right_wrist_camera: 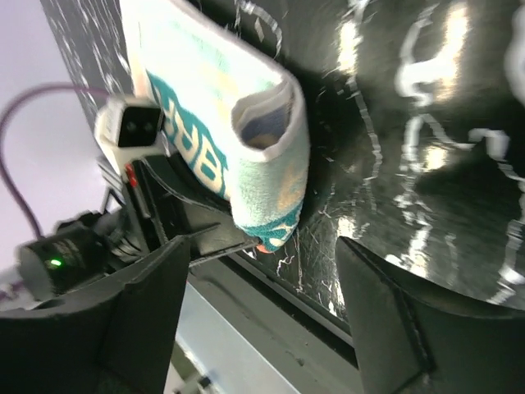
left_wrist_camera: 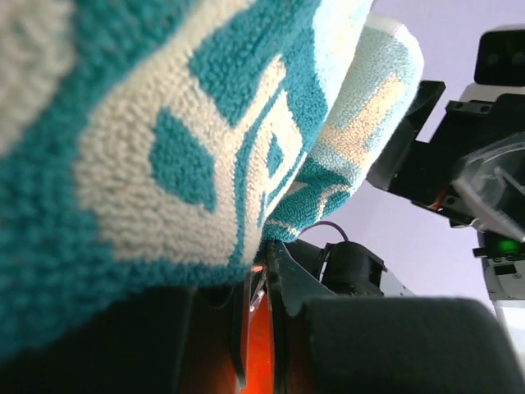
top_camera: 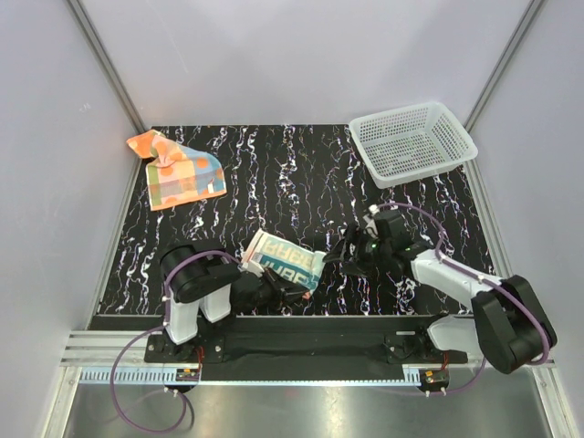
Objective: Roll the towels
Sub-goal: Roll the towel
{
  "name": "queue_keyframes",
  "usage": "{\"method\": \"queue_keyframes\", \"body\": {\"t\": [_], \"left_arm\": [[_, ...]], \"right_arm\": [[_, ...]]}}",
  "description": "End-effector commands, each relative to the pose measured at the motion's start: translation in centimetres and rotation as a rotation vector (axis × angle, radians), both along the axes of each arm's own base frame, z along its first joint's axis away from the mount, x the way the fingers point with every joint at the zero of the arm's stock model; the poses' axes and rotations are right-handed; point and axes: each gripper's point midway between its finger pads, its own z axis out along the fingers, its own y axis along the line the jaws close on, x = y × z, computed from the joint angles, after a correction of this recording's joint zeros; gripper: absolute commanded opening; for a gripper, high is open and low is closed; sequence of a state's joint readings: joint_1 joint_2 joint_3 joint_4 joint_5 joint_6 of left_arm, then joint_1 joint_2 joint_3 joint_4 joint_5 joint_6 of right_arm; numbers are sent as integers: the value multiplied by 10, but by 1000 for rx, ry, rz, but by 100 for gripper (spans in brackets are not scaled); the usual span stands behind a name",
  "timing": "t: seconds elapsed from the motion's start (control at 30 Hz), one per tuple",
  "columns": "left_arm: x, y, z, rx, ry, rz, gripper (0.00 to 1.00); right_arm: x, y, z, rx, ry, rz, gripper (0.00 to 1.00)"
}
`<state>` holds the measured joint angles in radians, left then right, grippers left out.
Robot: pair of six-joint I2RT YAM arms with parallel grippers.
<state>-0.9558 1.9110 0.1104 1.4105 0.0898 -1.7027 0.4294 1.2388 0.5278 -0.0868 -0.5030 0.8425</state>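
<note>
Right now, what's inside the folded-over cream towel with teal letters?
The cream towel has an open end showing a pale, empty-looking hollow between its cloth layers. Farther in, the towel itself hides everything.

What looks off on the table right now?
The cream towel, pinched by the left gripper near the front edge, is rolled loosely: its end gapes hollow. The orange towel at the far left lies rumpled with a corner folded over. Nothing spilled or damaged.
</note>
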Motion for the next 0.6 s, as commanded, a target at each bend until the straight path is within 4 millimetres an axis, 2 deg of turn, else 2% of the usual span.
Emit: {"method": "queue_keyframes", "body": {"t": [0.0, 0.13, 0.2, 0.33, 0.37, 0.43, 0.47, 0.5, 0.57], "left_arm": [[11, -2, 36, -175, -26, 60, 0], [14, -1, 46, -196, -44, 72, 0], [15, -1, 49, -208, -45, 72, 0], [15, 4, 45, -209, 0, 87, 0], [15, 5, 44, -208, 4, 92, 0], [16, 6, 43, -207, 12, 98, 0], [16, 6, 44, -209, 11, 100, 0], [16, 7, 43, -207, 11, 100, 0], [17, 8, 41, -203, 19, 105, 0]], "right_arm": [[5, 37, 17, 41, -132, 87, 77], [3, 54, 7, -15, -146, 129, 75], [3, 54, 0, -31, -139, 131, 75], [3, 50, -14, -51, -139, 123, 74], [-2, 48, -21, -50, -127, 126, 72], [1, 54, -20, -12, -159, 130, 70], [-3, 52, -29, -13, -140, 126, 69], [2, 56, -26, 15, -169, 123, 66], [-2, 56, -36, 23, -151, 121, 64]]}}
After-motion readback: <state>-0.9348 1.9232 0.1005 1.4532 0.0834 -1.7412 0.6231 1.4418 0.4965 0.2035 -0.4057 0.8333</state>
